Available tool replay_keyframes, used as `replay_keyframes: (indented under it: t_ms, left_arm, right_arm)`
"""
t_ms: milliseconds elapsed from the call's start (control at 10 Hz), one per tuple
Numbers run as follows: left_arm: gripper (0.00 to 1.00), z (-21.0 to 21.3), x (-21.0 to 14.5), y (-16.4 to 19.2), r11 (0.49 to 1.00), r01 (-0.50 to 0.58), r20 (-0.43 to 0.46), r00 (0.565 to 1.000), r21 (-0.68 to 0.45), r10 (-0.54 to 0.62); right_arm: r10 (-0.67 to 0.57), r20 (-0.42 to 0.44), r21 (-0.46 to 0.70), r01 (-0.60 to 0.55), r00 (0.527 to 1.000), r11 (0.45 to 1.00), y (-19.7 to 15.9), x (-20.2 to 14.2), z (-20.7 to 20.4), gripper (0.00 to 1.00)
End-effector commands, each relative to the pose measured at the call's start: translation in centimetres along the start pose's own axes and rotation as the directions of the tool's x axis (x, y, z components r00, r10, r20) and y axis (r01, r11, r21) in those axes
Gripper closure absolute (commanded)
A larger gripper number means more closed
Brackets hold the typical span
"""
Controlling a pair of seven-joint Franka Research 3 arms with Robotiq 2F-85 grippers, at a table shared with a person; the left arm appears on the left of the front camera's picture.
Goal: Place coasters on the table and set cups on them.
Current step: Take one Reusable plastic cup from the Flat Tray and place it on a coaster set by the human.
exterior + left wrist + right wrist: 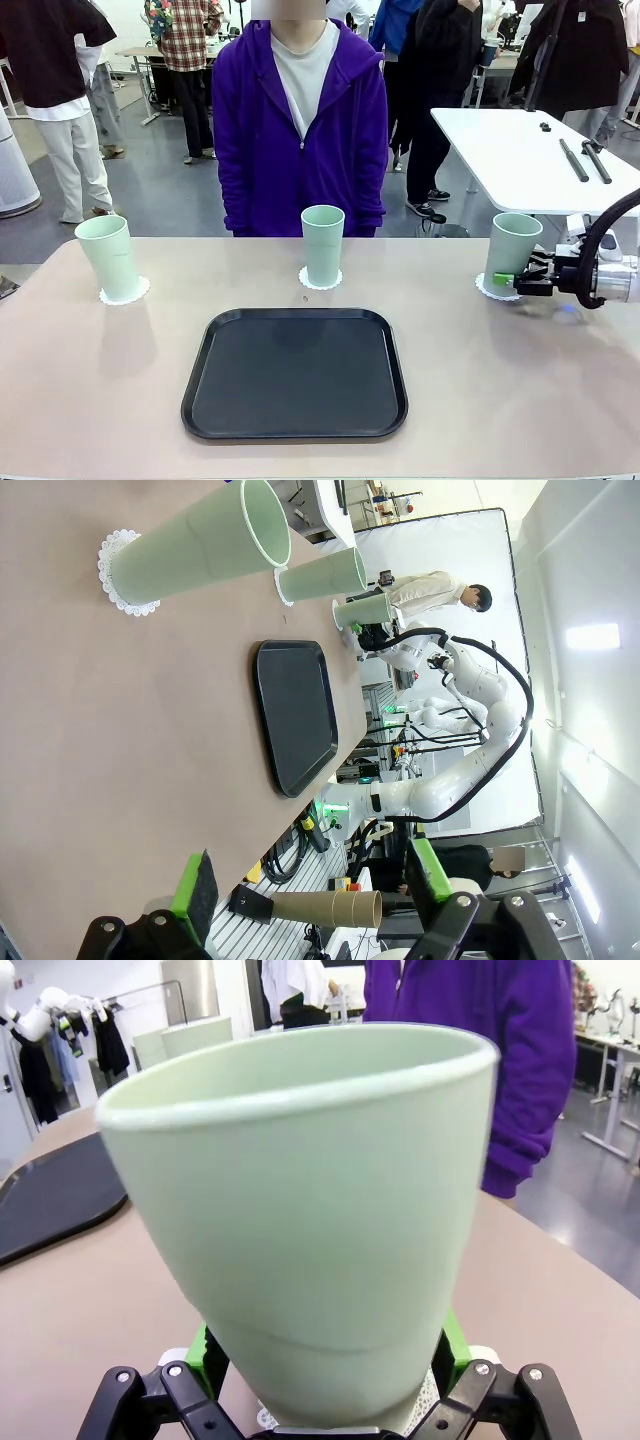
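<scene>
Three pale green cups stand upright on the tan table (500, 400), each on a white lacy coaster. The left cup (108, 255) sits on its coaster (125, 296), the middle cup (322, 243) on another coaster (320, 282). My right gripper (512, 281) is low beside the right cup (512, 255) and its coaster (488, 291). In the right wrist view this cup (310, 1210) stands between the spread green pads (205, 1352), jaws open around its base. My left gripper (310, 878) hangs open with nothing in it, far from the nearest cup (200, 545).
A black rectangular tray (295, 373) lies bare in the middle of the table, nearer my side. A person in a purple hoodie (300, 130) stands at the far edge behind the middle cup. A white table (530, 160) stands behind at the right.
</scene>
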State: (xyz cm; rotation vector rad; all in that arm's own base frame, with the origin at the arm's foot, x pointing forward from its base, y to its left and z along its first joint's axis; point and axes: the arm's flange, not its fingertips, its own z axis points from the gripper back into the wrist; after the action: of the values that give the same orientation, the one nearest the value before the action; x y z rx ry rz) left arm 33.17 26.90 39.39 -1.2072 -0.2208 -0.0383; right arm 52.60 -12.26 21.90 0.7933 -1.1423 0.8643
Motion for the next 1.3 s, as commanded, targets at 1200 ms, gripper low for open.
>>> replay_keyframes:
  t_ms: [1200]
  left_arm:
    - [0.00,0.2,-0.1,-0.1,1.000,0.007,0.004,1.000,0.000,-0.007]
  right_arm:
    - [-0.157,-0.423,-0.149,0.103,0.892,0.983,2.8,8.1,8.5,0.00]
